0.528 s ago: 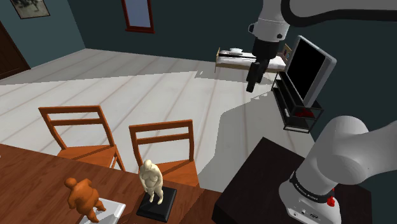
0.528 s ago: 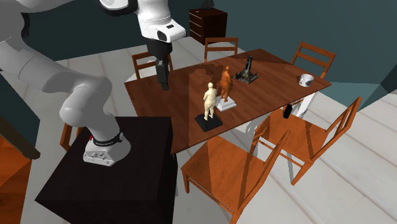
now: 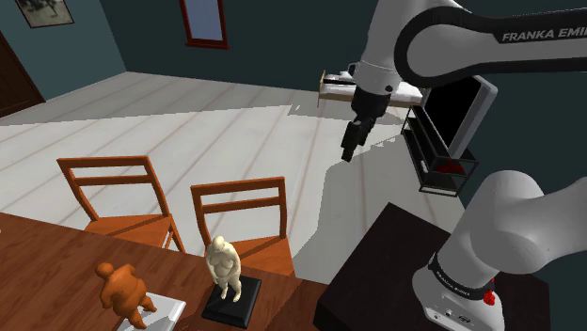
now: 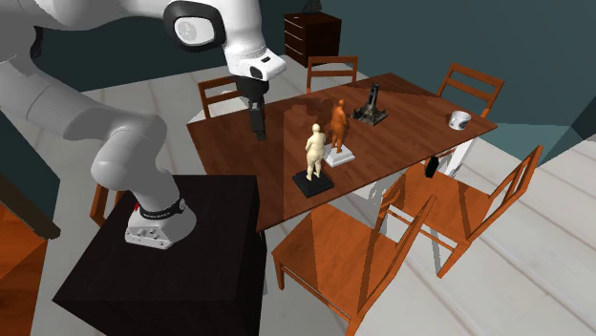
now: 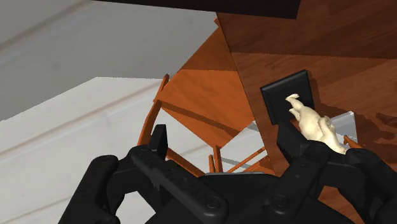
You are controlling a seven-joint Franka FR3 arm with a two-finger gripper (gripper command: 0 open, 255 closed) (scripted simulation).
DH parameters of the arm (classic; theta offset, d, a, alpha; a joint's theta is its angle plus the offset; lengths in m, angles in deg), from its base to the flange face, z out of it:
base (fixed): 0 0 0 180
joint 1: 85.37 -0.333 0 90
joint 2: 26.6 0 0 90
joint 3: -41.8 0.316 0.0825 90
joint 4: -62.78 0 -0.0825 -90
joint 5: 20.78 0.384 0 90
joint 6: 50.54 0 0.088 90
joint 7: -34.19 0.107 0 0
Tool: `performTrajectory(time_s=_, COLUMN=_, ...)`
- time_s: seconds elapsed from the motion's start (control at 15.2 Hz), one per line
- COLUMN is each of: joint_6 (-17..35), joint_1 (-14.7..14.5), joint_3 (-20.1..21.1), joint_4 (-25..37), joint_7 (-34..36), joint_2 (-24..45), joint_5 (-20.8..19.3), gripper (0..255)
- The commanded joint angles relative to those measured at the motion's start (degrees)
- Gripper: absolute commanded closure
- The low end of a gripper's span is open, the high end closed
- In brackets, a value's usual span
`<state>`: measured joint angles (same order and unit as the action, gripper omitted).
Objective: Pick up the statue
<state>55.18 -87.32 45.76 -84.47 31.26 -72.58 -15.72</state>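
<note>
In the shoulder view the gripper (image 3: pixel 350 149) is hanging high, with the cream statue (image 3: pixel 224 266) standing on its black base (image 3: pixel 232 306) far below the jaws, beside an orange statue (image 3: pixel 122 291). In the second exterior view the gripper (image 4: pixel 258 127) is hovering high beside the table (image 4: pixel 277 191), the cream statue (image 4: pixel 314 151) well off to 1 side. In the wrist view the 2 fingers (image 5: pixel 159 137) are standing apart, holding nothing, and the statue (image 5: pixel 312 122) is lying outside their gap. This looks like the approach; next the jaws are needing to centre over the figure and descend.
</note>
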Motion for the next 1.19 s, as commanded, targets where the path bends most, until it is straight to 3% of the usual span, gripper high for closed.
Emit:
performTrajectory(time_s=0.0, joint_6=4.45, joint_1=-1.12, joint_3=2.03, joint_4=-2.73, joint_7=1.82, joint_2=0.24, joint_5=1.59, gripper=0)
performTrajectory(time_s=0.73, joint_6=31.43, joint_1=-5.78, joint_3=14.07, joint_4=-8.88, joint_7=11.17, joint_2=13.83, joint_5=7.85, gripper=0)
performTrajectory(time_s=1.12, joint_6=46.43, joint_1=-4.28, joint_3=22.48, joint_4=-6.99, joint_7=18.94, joint_2=26.76, joint_5=5.58, gripper=0)
